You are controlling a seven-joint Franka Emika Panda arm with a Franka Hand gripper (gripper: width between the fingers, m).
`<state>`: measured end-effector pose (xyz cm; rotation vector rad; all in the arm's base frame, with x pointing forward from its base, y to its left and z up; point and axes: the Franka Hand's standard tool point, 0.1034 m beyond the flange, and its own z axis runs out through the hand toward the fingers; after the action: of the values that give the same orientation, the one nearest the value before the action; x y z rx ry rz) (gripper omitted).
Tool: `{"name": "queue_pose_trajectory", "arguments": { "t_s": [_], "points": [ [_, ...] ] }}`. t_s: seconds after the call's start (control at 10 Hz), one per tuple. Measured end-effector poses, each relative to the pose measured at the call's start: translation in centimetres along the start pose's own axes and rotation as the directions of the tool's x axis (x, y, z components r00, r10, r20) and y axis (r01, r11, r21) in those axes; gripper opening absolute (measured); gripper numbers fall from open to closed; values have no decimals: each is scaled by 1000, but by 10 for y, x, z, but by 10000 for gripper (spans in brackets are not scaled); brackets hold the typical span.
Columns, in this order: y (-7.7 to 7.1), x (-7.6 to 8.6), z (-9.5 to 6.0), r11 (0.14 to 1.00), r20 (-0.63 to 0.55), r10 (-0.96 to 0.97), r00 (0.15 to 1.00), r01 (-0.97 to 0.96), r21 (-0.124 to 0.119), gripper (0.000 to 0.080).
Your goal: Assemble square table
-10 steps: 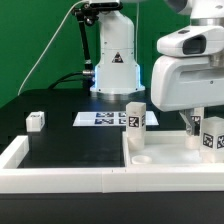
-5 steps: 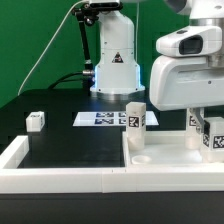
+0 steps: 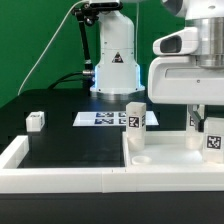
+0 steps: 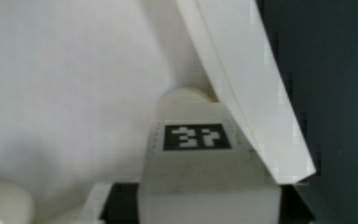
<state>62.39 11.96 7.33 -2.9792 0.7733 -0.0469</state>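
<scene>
The white square slab [image 3: 168, 155] lies at the exterior view's right, against the border wall. One tagged white leg [image 3: 135, 116] stands upright on its far-left corner. My gripper [image 3: 208, 132] is over the slab's right end, shut on another white leg [image 3: 213, 141] held upright with its tag facing out. In the wrist view the held leg [image 4: 197, 150] sits between my dark fingers [image 4: 126, 205], gripper [image 4: 202, 205], above the slab [image 4: 69, 100]. A third small leg [image 3: 37, 121] lies far off at the exterior view's left.
The marker board [image 3: 100, 119] lies behind the slab in front of the arm's base [image 3: 115, 70]. The long low white border wall [image 3: 60, 178] runs along the front and up the left side. In the wrist view a white edge [image 4: 247, 80] runs diagonally beside the dark table.
My gripper has stayed in place with the leg in it; the wrist body has turned a little. The other parts have not moved.
</scene>
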Motion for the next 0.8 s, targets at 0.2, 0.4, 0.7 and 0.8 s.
{"name": "queue_pose_trajectory", "arguments": {
  "t_s": [0.2, 0.4, 0.7, 0.8],
  "points": [
    [0, 0, 0, 987, 0, 163, 987, -163, 5, 291],
    [1, 1, 0, 931, 9, 365, 931, -365, 10, 291],
    [3, 2, 0, 815, 45, 578, 815, -579, 12, 291],
    [3, 2, 0, 774, 52, 632, 773, -634, 9, 291]
  ]
}}
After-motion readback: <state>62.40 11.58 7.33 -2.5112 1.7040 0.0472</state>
